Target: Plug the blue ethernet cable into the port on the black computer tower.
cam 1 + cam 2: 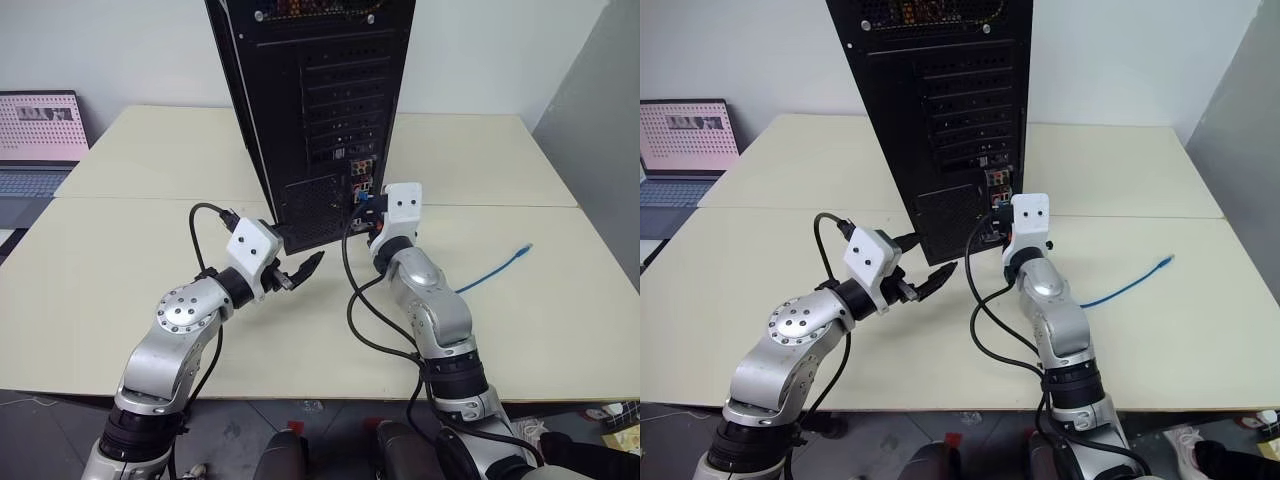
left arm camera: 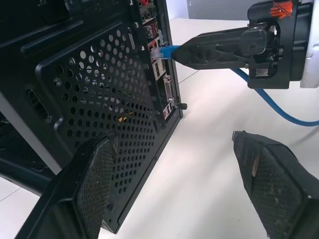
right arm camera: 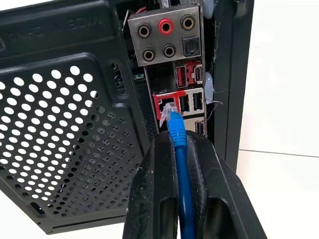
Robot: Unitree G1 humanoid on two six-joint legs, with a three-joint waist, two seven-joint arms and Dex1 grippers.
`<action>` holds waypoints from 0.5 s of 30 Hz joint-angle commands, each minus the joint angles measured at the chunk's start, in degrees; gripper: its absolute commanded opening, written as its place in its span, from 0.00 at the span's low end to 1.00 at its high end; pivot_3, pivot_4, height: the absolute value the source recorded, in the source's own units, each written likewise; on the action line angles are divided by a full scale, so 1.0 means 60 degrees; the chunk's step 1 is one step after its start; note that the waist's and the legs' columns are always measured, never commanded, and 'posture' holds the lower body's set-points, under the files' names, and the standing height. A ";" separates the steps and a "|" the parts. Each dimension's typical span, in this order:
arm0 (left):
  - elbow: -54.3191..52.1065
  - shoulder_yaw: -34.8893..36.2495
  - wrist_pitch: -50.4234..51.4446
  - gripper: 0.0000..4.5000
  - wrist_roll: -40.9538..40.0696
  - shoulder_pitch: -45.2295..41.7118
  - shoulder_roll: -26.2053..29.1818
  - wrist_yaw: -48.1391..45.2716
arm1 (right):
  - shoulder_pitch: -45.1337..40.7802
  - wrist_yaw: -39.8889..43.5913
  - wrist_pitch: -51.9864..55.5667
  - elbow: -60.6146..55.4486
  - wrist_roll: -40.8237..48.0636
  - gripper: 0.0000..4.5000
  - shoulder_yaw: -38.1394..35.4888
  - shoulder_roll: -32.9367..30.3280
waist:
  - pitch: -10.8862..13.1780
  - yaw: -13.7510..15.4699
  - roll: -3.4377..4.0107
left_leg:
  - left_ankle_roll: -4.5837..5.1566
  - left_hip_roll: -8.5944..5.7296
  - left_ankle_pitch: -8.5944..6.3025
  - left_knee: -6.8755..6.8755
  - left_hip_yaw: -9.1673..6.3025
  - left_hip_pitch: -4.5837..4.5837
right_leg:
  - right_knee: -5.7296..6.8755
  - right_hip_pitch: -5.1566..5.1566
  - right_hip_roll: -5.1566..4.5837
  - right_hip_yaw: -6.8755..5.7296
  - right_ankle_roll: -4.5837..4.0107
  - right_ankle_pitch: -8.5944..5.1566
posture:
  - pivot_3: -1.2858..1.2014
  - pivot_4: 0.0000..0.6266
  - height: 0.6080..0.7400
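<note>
The blue ethernet cable (image 3: 180, 164) is pinched between the closed fingers of the right gripper (image 3: 180, 149), with its clear plug (image 3: 168, 113) sticking out just past the fingertips; the plug is seen right at the mouth of the port (image 3: 167, 104), a red-rimmed socket on the silver connector strip of the black computer tower (image 1: 320, 110); whether the plug is fully seated cannot be told. Behind the right gripper the cable is trailed back along the arm and out over the cream table (image 1: 140, 270), its free end (image 1: 523, 250) lying well apart on the right side of that arm.

The left gripper (image 1: 300, 272) is held with its fingers (image 2: 89, 189) spread wide and nothing between them; it is stationed near the lower corner of the tower, just in front of the perforated vent grille (image 2: 99, 99), without contact being visible; the right gripper is seen ahead of it and to its right. A laptop (image 1: 40, 140) is placed far off beyond the left arm.
</note>
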 commanded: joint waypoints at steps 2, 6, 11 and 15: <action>-0.0099 0.0267 -0.0270 0.86 0.0085 -0.0123 0.0076 -0.0020 | -0.0393 -0.0042 -0.0113 -0.0425 0.0045 0.00 -0.0002 0.0208 | 0.0000 -0.0002 0.0000 | 0.0000 0.0000 0.0000 -0.0001 0.0000 0.0000 | -0.0001 0.0000 0.0000 0.0000 0.0000 0.0000 | 0.52 0.24 1.00; -0.0103 0.0276 -0.0261 0.86 0.0106 -0.0126 0.0081 -0.0031 | -0.0577 -0.0148 0.0142 -0.0485 0.0265 0.00 -0.0194 0.0354 | 0.0000 -0.0002 0.0000 | 0.0000 0.0000 0.0000 0.0000 0.0000 0.0000 | 0.0000 -0.0001 0.0000 0.0002 0.0000 0.0000 | 0.52 0.24 1.00; -0.0117 0.0285 -0.0240 0.86 0.0127 -0.0126 0.0087 -0.0024 | -0.0829 -0.0301 0.0566 -0.0644 0.0592 0.00 -0.0362 0.0588 | 0.0000 -0.0002 0.0000 | 0.0000 0.0000 0.0000 0.0000 -0.0001 0.0001 | 0.0001 -0.0001 0.0000 0.0000 -0.0001 0.0001 | 0.52 0.24 1.00; -0.0092 0.0296 -0.0241 0.86 0.0129 -0.0136 0.0098 -0.0054 | -0.0991 -0.0425 0.0771 -0.0656 0.0803 0.00 -0.0374 0.0686 | 0.0000 -0.0006 0.0001 | 0.0000 0.0000 0.0000 0.0000 0.0000 0.0002 | 0.0001 -0.0001 0.0000 0.0001 -0.0002 0.0001 | 0.52 0.24 1.00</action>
